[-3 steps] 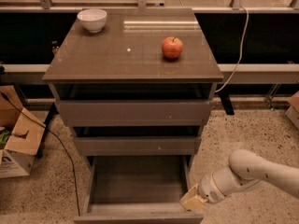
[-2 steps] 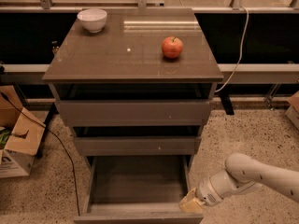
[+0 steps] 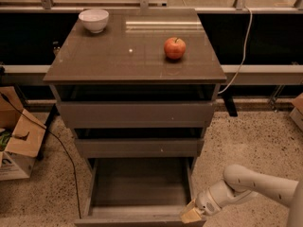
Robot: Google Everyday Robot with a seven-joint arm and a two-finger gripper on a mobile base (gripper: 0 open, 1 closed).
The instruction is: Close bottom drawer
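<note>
The bottom drawer (image 3: 137, 186) of the grey-brown cabinet stands pulled far out, an empty shallow tray with its front panel (image 3: 132, 220) at the lower edge of the view. The middle drawer (image 3: 137, 147) and top drawer (image 3: 135, 114) above it are nearly shut. My gripper (image 3: 191, 214) on the white arm (image 3: 251, 183) comes in from the right and rests at the right end of the bottom drawer's front panel, touching its corner.
A red apple (image 3: 174, 48) and a white bowl (image 3: 93, 20) sit on the cabinet top (image 3: 118, 56). An open cardboard box (image 3: 16, 143) stands on the floor at left, with a black cable (image 3: 61, 150) running past it. A white cable (image 3: 244, 41) hangs at right.
The arm has drawn slightly lower and left, keeping the gripper against the drawer's front right corner. The drawer has not visibly moved.
</note>
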